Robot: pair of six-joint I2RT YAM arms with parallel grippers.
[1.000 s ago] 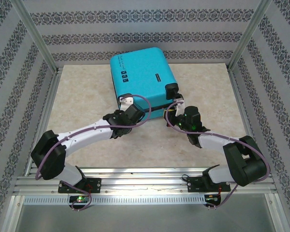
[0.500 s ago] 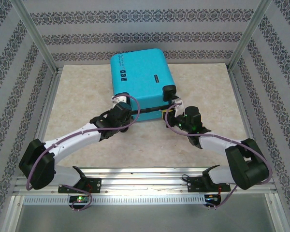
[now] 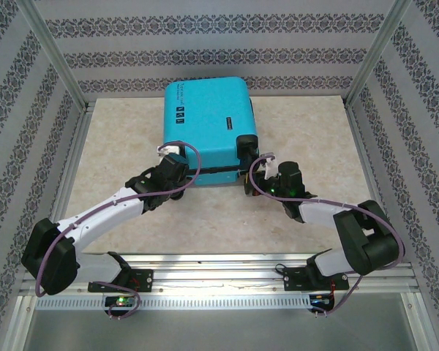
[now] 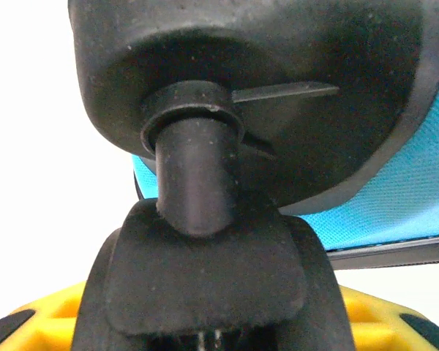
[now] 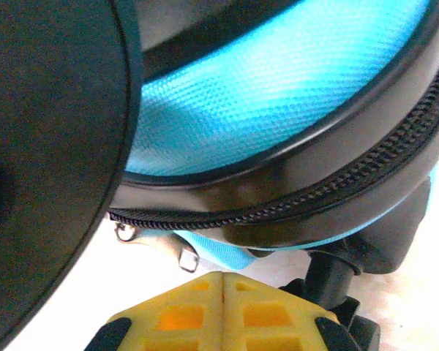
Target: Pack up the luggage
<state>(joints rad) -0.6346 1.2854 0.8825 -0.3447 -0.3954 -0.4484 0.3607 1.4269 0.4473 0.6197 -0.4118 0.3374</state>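
The luggage, a turquoise hard-shell suitcase, lies closed and flat at the back middle of the table. My left gripper is at its near left corner. In the left wrist view a black caster wheel on its stem sits between my spread yellow fingers, under the black wheel housing. My right gripper is at the near right corner beside a black wheel. Its yellow fingertips are pressed together and hold nothing, just below the silver zipper pulls and the black zipper line.
Beige tabletop lies free to the left of the suitcase, with more free room to its right. Aluminium posts and patterned walls close in the sides and back. A metal rail runs along the near edge.
The suitcase has turned and its near edge has shifted left. My left gripper moved left together with the corner wheel. The right gripper barely moved, staying by the right wheel.
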